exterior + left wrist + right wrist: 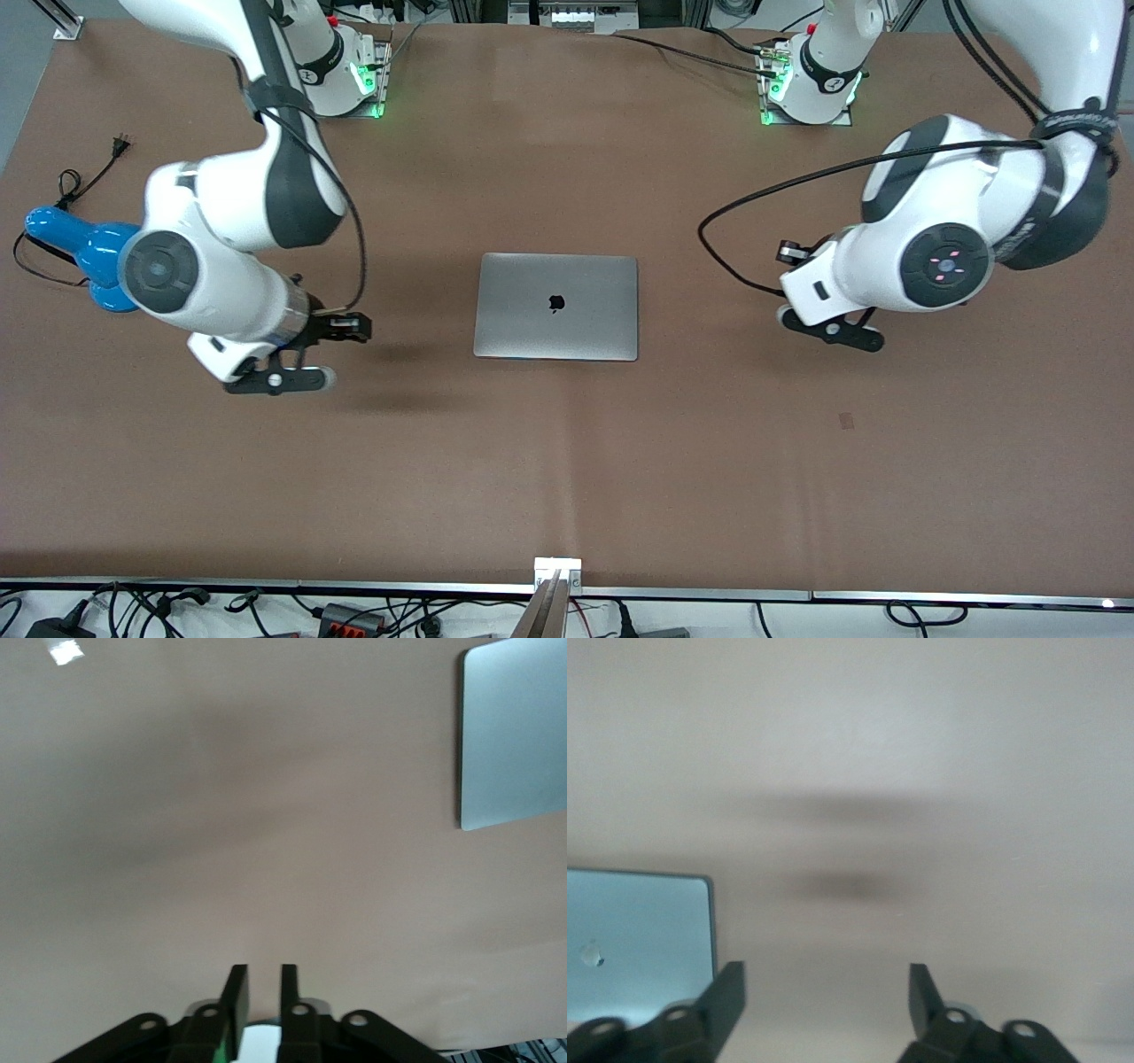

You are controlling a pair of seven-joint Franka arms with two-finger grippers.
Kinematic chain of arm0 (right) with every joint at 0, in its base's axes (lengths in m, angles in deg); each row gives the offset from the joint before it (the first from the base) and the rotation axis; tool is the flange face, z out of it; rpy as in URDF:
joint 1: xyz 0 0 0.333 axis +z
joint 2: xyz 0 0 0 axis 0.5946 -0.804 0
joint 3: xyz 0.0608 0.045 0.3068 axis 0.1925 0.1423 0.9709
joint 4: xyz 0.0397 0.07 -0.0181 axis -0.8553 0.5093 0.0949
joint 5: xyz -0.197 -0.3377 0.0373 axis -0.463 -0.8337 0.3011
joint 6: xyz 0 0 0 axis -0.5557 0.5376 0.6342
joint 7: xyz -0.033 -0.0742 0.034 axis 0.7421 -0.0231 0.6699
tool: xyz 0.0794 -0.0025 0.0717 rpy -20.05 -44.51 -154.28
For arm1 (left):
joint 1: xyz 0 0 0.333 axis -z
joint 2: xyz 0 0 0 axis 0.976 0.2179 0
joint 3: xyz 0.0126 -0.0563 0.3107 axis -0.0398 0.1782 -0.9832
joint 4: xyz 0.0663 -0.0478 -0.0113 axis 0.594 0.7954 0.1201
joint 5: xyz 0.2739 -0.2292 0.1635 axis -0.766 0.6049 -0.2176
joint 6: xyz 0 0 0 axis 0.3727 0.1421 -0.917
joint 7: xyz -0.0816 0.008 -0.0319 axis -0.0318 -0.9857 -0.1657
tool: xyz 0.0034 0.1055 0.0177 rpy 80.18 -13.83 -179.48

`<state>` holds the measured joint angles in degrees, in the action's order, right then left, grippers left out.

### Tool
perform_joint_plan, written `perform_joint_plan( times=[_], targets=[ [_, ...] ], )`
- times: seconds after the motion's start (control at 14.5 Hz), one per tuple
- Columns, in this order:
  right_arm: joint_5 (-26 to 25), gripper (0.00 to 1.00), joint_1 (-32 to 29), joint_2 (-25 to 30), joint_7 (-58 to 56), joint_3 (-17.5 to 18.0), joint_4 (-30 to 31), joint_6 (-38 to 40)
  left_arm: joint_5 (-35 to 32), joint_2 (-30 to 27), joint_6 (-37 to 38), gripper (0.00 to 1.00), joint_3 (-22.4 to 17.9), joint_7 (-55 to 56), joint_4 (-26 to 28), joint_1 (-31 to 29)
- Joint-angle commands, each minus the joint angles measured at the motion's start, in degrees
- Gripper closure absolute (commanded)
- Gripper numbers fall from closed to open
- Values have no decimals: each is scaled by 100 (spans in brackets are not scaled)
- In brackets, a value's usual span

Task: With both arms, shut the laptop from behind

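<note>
The silver-grey laptop (556, 306) lies shut and flat in the middle of the brown table, lid up with the dark apple logo showing. My right gripper (350, 326) hovers over bare table beside the laptop, toward the right arm's end, and its fingers are wide open and empty (827, 979). A corner of the laptop's lid (638, 939) shows in the right wrist view. My left gripper (790, 252) hovers over bare table toward the left arm's end. Its fingers stand almost together with a narrow gap and hold nothing (265, 979). The laptop's edge (518, 735) shows farther off in the left wrist view.
A blue hair-dryer-like object (84, 248) with a black cord and plug (120, 143) lies at the right arm's end of the table, partly under that arm. The two arm bases (345, 71) (811, 89) stand along the table's edge. A metal bracket (558, 567) sits at the edge nearest the front camera.
</note>
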<state>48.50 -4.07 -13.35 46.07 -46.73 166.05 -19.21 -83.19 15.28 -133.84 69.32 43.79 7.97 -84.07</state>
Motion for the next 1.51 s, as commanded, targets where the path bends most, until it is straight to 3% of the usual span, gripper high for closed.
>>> perform_joint_plan(
  times=[0.0,0.14,0.28,0.41,0.48,0.55,0.76,0.89,1.03,1.24,1.44],
  targets=[
    [-154,0,2,495,-22,-298,75,100,-44,-180,214,0,109,-89,-238,-239],
    [-215,0,28,618,-48,-562,67,258,-53,-294,249,0,65,-89,-238,-310],
    [-626,0,46,785,-40,-668,67,303,200,-706,-4,0,-179,-72,-194,-301],
    [-865,0,46,1022,4,-642,75,303,1190,-1180,-119,0,-1212,-62,-20,-74],
    [-866,0,28,1023,13,-642,75,320,1404,-1374,-233,0,-1879,-71,216,328],
    [-840,0,-15,1023,-22,-686,75,329,1267,-1585,-504,0,-2286,-54,349,645],
    [-787,0,-461,1032,-31,-590,67,303,659,-2585,-1521,0,-2466,-71,1611,876],
    [-795,0,-1329,1242,-48,302,-29,294,650,-2922,-1999,0,-2571,-80,2124,885],
    [-848,0,-2297,1374,-83,1244,-39,302,641,-2993,-1957,0,-2738,-106,2187,1025],
    [-901,0,-3194,1480,-591,2018,-30,303,641,-2984,-1869,0,-2765,-790,2179,956],
    [-1146,0,-3347,1585,-699,2162,57,364,641,-2941,-1378,0,-2765,-783,2082,868]
  ],
)
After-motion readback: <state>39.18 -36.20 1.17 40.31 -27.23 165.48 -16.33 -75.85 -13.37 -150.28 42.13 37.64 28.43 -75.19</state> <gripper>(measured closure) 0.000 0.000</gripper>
